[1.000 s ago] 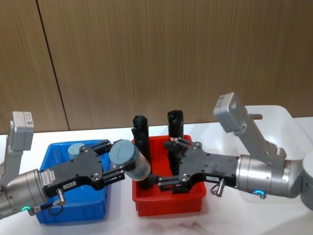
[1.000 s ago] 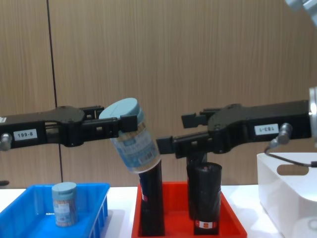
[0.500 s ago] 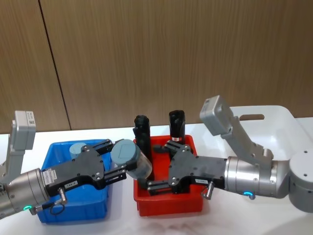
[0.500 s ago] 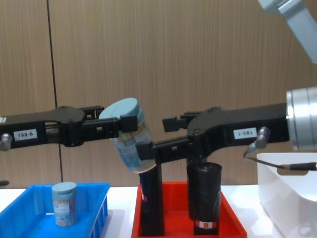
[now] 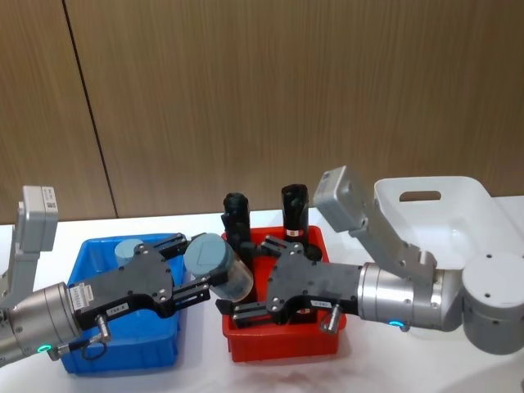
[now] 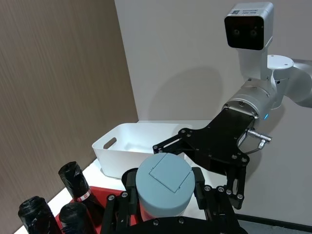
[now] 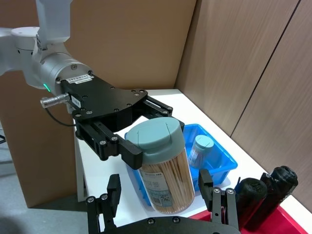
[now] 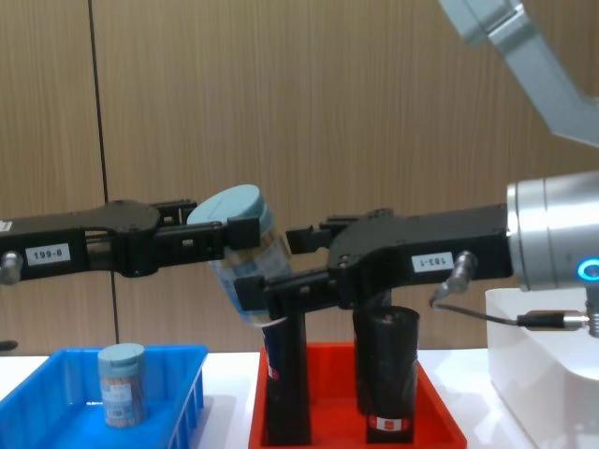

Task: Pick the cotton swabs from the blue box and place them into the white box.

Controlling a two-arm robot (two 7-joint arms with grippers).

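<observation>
The left gripper [image 8: 231, 234] squeezes a tilted jar of cotton swabs [image 8: 251, 276], up in the air in the middle of the chest view. The right gripper [image 8: 273, 265] is wide open, with one finger on each side of it. A second jar [image 8: 122, 383] stands in the blue box [image 8: 190, 398], lower left. The white box [image 8: 547, 374] sits lower right.

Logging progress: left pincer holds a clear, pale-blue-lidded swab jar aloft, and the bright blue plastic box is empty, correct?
Not empty: the left pincer holds one swab jar aloft, but the bright blue plastic box holds a second jar, per the chest view.
</observation>
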